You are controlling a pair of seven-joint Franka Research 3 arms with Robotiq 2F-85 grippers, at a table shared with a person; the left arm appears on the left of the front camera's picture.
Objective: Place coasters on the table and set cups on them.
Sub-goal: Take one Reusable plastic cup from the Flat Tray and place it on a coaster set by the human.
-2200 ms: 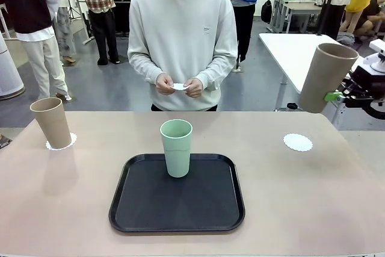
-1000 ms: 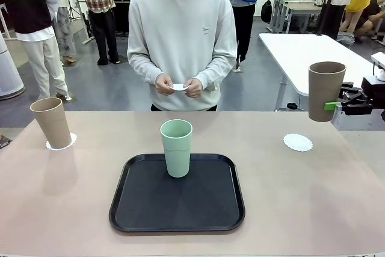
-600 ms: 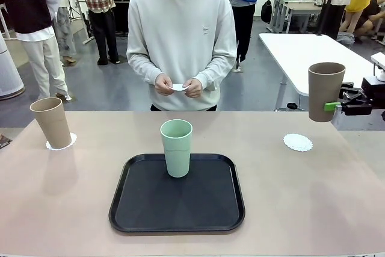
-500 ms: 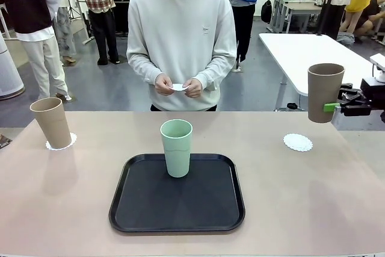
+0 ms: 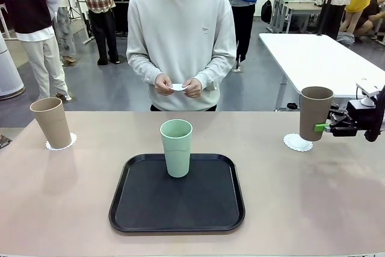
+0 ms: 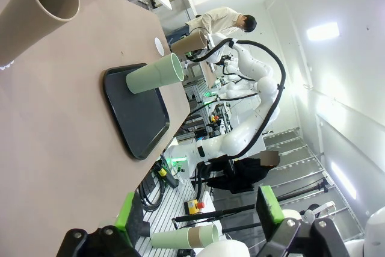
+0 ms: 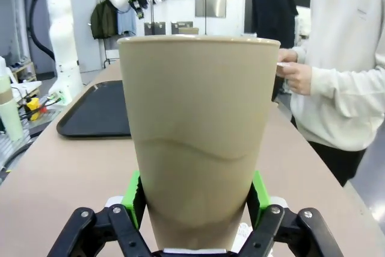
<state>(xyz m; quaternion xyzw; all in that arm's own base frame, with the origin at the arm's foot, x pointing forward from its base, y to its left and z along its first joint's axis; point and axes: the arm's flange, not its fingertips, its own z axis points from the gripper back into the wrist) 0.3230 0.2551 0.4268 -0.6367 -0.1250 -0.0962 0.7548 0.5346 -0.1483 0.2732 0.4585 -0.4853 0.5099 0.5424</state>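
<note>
My right gripper (image 5: 325,127) is shut on an upright tan cup (image 5: 315,112), its base low over the right part of a white lacy coaster (image 5: 296,142); whether they touch I cannot tell. In the right wrist view the green pads (image 7: 133,194) clamp this tan cup (image 7: 198,136) from both sides. A second tan cup (image 5: 52,123) stands on a coaster (image 5: 62,142) at the table's (image 5: 313,197) far left. The mint green cup (image 5: 176,147) stands on the black tray (image 5: 177,209). The person holds a third coaster (image 5: 178,86) in both hands. My left gripper (image 6: 198,215) is open and holds nothing.
The person stands at the far edge, hands (image 5: 194,87) at waist height. A white table (image 5: 313,55) stands behind on the right. Bare tabletop lies left and right of the tray. People move about in the background.
My right gripper has come down and slightly left with the tan cup, from well above the table to just over the right coaster. The rest is unchanged.
</note>
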